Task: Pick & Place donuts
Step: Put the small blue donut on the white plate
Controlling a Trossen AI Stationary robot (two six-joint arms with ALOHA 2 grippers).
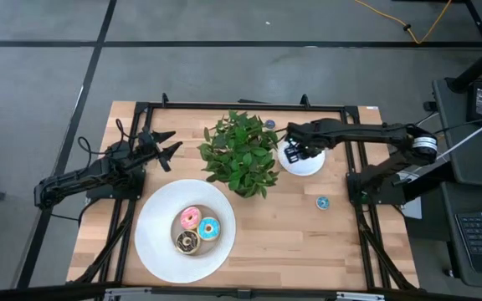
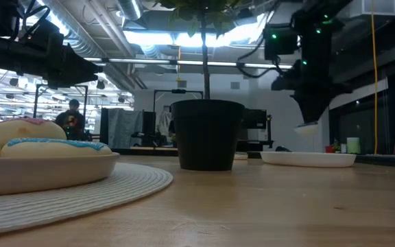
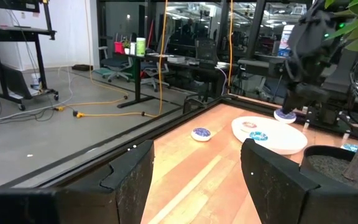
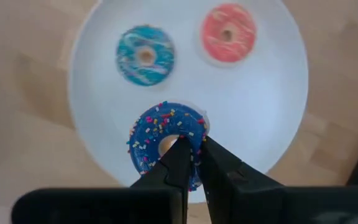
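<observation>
Now blue donut (image 4: 166, 140) flat, hole upward

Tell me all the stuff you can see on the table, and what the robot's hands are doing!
Big donuts: three, pink, light blue, brown, on a beige plate on the large white placemat.
Tiny donuts on small white plate: two, teal, red.
Blue sprinkled tiny donut: one, held above that plate.
Loose tiny donuts: two, blue, on the wood.
Potted plant: one, green, table middle.
Left gripper: fingers open, waiting left of the plant.
Right gripper: fingers gripping the sprinkled donut.
</observation>
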